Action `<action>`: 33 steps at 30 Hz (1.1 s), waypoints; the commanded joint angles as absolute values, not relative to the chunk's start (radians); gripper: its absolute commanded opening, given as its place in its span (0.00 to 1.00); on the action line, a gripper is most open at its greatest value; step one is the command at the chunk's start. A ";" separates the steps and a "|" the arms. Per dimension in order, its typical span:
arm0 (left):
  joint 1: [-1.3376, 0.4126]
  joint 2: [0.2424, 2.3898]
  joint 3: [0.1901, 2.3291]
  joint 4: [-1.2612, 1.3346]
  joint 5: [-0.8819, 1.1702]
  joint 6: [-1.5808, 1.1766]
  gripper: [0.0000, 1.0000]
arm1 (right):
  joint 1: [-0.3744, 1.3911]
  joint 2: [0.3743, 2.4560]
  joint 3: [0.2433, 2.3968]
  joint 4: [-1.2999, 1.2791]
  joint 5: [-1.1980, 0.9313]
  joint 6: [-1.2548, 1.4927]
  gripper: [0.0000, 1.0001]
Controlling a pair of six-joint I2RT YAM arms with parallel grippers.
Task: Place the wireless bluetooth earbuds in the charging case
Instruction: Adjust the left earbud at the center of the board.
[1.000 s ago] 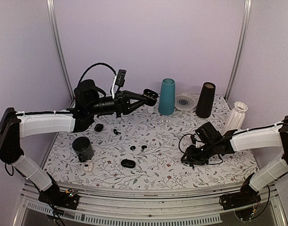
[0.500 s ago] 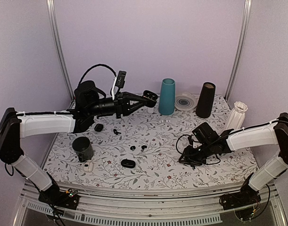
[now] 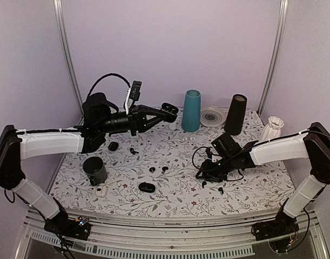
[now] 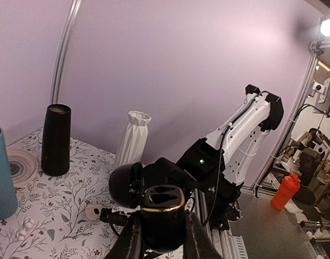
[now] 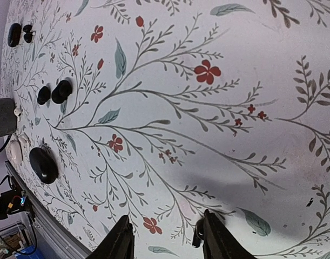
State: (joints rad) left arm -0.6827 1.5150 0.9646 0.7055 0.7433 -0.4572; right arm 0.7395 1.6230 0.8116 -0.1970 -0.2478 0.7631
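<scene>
My left gripper (image 3: pixel 166 113) (image 4: pixel 162 234) is raised over the back of the table, shut on a black charging case (image 3: pixel 170 110) (image 4: pixel 163 208) with a gold rim, its lid hinged open to the left. Two tiny black earbuds (image 3: pixel 152 169) (image 5: pixel 62 90) lie side by side at mid-table. My right gripper (image 3: pixel 203 175) (image 5: pixel 165 237) hovers low over the floral cloth to their right, open, nothing between its fingers. A small glossy dark piece (image 5: pixel 197 233) lies on the cloth below its right finger; I cannot tell what it is.
A closed black case (image 3: pixel 146 187) (image 5: pixel 44 165), a white case (image 3: pixel 101 190) and a dark cup (image 3: pixel 94 170) stand front left. Another small case (image 3: pixel 113 145) lies behind. A teal vase (image 3: pixel 191 110), plate (image 3: pixel 212 116), black cylinder (image 3: pixel 235 114) and white vase (image 3: pixel 273 128) line the back.
My right arm has swept left towards the table's middle, staying low. My left gripper keeps the case aloft and has shifted only slightly.
</scene>
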 commanded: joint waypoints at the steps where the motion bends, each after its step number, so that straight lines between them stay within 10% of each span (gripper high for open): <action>1: -0.667 1.481 0.948 0.734 0.732 -0.452 0.00 | 0.746 1.610 0.832 -0.242 -0.214 0.741 0.44; 33: -0.660 1.478 0.936 0.751 0.739 -0.458 0.00 | 0.837 1.678 0.940 -0.453 -0.050 0.763 0.34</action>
State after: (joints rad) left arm -0.6750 1.5002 0.9489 0.7204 0.7425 -0.4576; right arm 0.8307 1.6493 0.9119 -0.4438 -0.0574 0.7673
